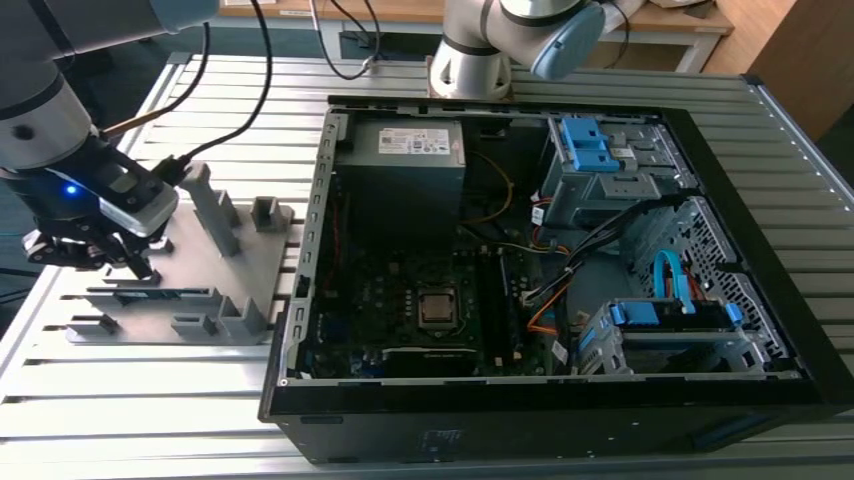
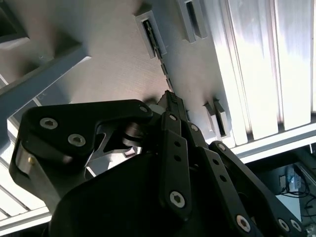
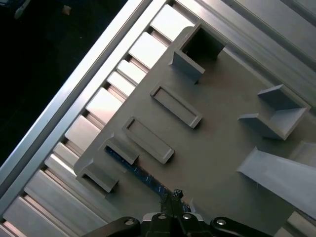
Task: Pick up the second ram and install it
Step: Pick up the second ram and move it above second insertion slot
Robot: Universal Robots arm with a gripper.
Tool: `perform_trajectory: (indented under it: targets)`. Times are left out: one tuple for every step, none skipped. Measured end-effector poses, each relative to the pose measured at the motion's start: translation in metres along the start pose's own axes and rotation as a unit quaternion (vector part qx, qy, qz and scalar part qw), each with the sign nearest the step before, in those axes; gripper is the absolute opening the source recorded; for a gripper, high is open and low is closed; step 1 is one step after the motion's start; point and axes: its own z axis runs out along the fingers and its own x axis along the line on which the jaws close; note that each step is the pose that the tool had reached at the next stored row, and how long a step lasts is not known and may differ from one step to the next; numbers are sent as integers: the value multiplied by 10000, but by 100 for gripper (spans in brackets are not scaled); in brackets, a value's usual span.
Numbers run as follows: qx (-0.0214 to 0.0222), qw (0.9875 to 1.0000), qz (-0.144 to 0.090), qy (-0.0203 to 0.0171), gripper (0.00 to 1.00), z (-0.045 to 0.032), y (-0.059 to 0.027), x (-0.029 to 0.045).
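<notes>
**Claw closed by the stick at the holder plate, left of the open case**

At the exterior view's left, the claw (image 1: 139, 270) hangs low over a grey holder plate (image 1: 187, 275) that lies on the slatted tabletop (image 1: 147, 390). The second ram (image 1: 158, 295) stands on edge in this plate, seated between grey holder blocks (image 1: 240, 315). Its long axis runs left to right in the exterior view, roughly along the plate's near edge.

In both wrist views the claw (image 2: 173, 101) (image 3: 174, 193) is drawn fully together, leaving nothing between its tips. The tips sit right on the upper edge of the second ram (image 2: 163, 66) (image 3: 140, 173), which runs straight out from under them as a thin dark blue strip. I judge that the claw does not hold the stick. The stick is not yet lifted: it is still down in its holders. The claw hides some of the stick beyond its tips, but I can tell that they are partway along its length.

To the right, close beside the plate, lies the open computer case (image 1: 534, 395) with its motherboard (image 1: 387, 290) facing up. The stick's destination therefore lies to the claw's right, across the case wall.
</notes>
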Motion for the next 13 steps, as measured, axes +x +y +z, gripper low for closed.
perform_trajectory:
  targets:
    - [1, 10000, -41, 0, 10, 0, 0, 0]
    - [2, 10000, -80, -1, 10, 0, 0, 0]
    - [2, 9999, -119, -1, 10, 0, 0, 0]
    - [2, 9999, -159, -2, 10, 0, 0, 0]
    - [2, 9998, -198, -4, 10, 0, 0, 0]
    - [1, 9997, -238, -5, 10, 0, 0, 0]
    - [0, 9996, -276, -7, 10, 0, 0, 0]
    - [-2, 9995, -308, -9, 10, 0, 1, 0]
    - [-3, 9994, -339, -10, 10, -1, 1, 0]
    - [-3, 9993, -372, -12, 10, 0, 1, 0]
    - [-4, 9992, -405, -13, 10, 0, 0, 0]
    - [-3, 9990, -438, -14, 10, 0, 0, 0]
    - [-3, 9989, -470, -14, 10, 0, 0, 0]
